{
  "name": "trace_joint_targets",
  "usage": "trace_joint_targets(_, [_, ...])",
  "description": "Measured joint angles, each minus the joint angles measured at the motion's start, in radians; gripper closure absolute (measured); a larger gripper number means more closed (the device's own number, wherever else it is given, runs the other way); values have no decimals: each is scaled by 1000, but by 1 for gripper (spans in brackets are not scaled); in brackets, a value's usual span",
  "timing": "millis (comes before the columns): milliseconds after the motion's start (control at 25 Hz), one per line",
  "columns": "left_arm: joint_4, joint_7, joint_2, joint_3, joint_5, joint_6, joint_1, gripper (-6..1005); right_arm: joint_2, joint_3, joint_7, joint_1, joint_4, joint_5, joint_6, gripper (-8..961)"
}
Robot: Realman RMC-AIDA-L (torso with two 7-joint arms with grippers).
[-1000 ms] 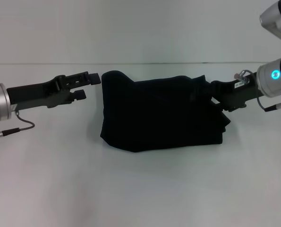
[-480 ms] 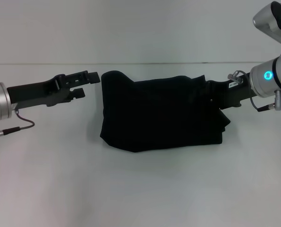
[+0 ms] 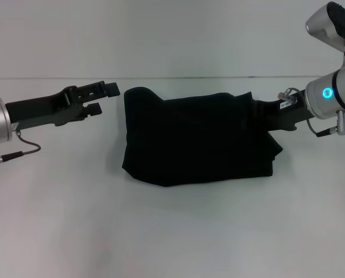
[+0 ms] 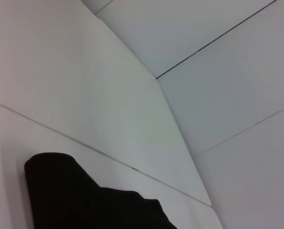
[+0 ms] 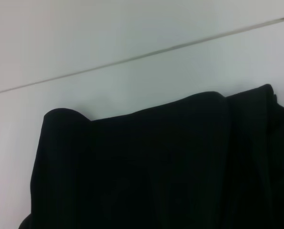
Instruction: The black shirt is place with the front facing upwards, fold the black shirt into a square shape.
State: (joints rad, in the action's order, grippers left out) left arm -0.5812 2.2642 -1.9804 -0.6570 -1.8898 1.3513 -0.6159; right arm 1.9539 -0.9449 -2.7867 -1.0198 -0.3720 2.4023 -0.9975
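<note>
Black shirt folded into a plain, roughly rectangular bundle at the centre of the white surface; no lettering shows. Its long axis runs left to right. Left end effector hovers released just beside its far-left corner. Right end effector meets its right edge; grip state cannot be told.

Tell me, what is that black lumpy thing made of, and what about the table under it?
The black shirt looks like soft matte cloth, probably a cotton-type knit: it lies in rounded folds with rumpled edges and shows no shine. The table looks like a smooth, hard white board, perhaps laminate or painted wood; it is flat and even, but its exact material cannot be told.
</note>
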Motion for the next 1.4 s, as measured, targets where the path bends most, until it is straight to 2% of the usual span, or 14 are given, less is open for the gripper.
trace_joint_targets(160, [1, 0, 0, 3, 1, -1, -1, 50, 0, -5, 5, 0, -1, 0, 10, 775])
trace_joint_targets(400, [1, -1, 0, 18, 5, -2, 3, 51, 2, -6, 6, 9, -38, -1, 9, 900])
trace_joint_targets(560, [0, -2, 0, 37, 10, -1, 10, 50, 1, -5, 1, 5, -84, -1, -9, 900])
trace_joint_targets(760, [-3, -3, 0, 80, 11, 5, 13, 50, -2, -8, -37, -14, -282, 14, -82, 901])
trace_joint_targets(880, [-4, -3, 1, 92, 13, 9, 14, 51, 0, -10, -48, -40, -347, 54, -109, 901])
trace_joint_targets(1080, [-2, -7, 1, 99, 13, 1, 18, 51, 22, -12, -40, -66, -276, 139, -93, 901])
trace_joint_targets(1280, [0, -14, 1, 116, 13, -10, 20, 50, 26, -13, -21, -57, -140, 164, -2, 900])
trace_joint_targets(1400, [1, -14, 2, 118, 13, -12, 21, 50, 29, -14, -14, -44, -109, 166, 5, 900])
